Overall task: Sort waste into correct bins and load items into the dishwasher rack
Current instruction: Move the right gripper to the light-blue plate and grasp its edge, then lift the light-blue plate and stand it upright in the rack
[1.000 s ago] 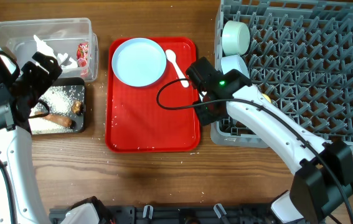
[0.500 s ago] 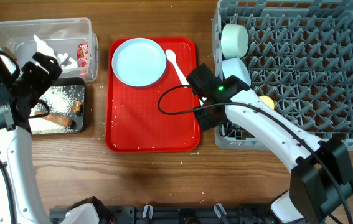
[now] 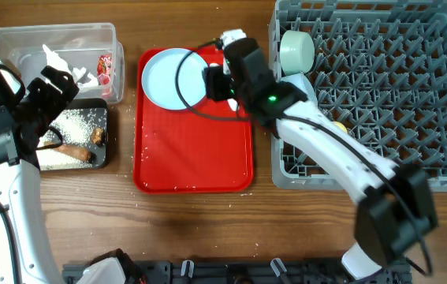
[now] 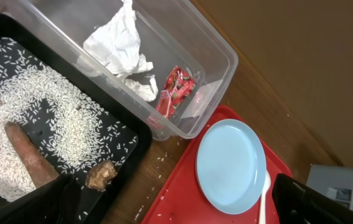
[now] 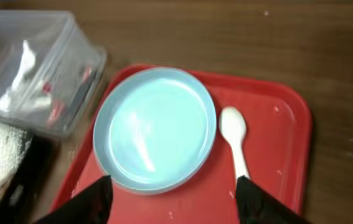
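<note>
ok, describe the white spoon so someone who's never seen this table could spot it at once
Find the flat red tray beside the big grey rack. A pale blue round plate sits at its far end; the spoon lies flat on the tray next to the plate, on the rack side. It is the only slim, white, handled thing there.
</note>
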{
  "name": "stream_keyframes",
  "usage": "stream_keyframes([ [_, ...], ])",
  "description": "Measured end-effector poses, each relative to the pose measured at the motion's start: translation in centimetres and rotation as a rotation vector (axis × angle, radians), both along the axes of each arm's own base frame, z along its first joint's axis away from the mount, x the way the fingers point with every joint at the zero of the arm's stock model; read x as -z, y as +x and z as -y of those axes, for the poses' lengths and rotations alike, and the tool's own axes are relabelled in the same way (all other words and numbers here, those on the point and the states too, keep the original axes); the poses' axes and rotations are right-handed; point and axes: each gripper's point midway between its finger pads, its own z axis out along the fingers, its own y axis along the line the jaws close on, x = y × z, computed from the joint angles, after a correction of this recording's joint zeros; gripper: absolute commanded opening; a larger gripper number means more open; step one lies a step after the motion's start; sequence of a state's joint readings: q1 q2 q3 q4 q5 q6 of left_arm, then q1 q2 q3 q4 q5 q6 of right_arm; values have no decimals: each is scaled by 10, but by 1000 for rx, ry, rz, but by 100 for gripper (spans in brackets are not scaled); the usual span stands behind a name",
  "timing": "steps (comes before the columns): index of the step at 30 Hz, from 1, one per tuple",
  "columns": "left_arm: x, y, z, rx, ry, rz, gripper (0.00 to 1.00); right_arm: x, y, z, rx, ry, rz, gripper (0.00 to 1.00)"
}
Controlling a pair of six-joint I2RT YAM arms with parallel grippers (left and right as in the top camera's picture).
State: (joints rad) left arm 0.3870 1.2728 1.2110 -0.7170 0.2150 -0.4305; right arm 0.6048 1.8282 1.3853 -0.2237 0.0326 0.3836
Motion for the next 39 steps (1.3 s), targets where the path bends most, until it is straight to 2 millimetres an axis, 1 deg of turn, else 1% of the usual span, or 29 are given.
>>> stream_keyframes([
  [1,0,0,0,0,-1,-1,100,13,4,-3,23,15,-22,59],
  [2,0,0,0,1,0,0,100,31,9,-4,55,26,-52,57],
  [3,0,0,0,0,0,0,100,55,12,-6,89,35,-98,56],
  [5,0,0,0,0,0,0,100,87,14,-6,133,42,-160,54],
  [7,0,0,0,0,-1,-1,100,107,13,-8,169,56,-202,53],
  [9,0,0,0,0,-1,-1,100,113,14,-10,183,68,-212,53],
  [11,0,0,0,0,0,0,100,114,16,-14,189,90,-206,50],
  [13,0,0,0,1,-1,-1,100,120,18,-24,181,110,-193,49],
  [15,0,0,0,0,-1,-1,100,133,14,-28,179,102,-212,46],
  [17,0,0,0,0,-1,-1,100,151,10,-30,181,86,-239,40],
  [19,0,0,0,1,-1,0,100,152,10,-30,186,91,-240,26],
  [22,0,0,0,0,-1,-1,100,153,10,-30,191,95,-245,14],
  [25,0,0,0,0,-1,-1,100,158,5,-26,200,76,-274,7],
  [27,0,0,0,0,0,0,100,160,2,-24,205,51,-301,4],
  [30,0,0,0,0,-1,-1,100,159,-5,-21,194,1,-348,4],
  [35,0,0,0,0,-1,-1,100,150,-11,-18,101,-105,-358,4],
  [37,0,0,0,1,-1,-1,100,138,-14,-16,53,-136,-336,4],
  [38,0,0,0,0,-1,-1,100,128,-14,-16,30,-145,-315,4],
  [39,0,0,0,0,-1,-1,100,114,-14,-16,1,-153,-284,4],
])
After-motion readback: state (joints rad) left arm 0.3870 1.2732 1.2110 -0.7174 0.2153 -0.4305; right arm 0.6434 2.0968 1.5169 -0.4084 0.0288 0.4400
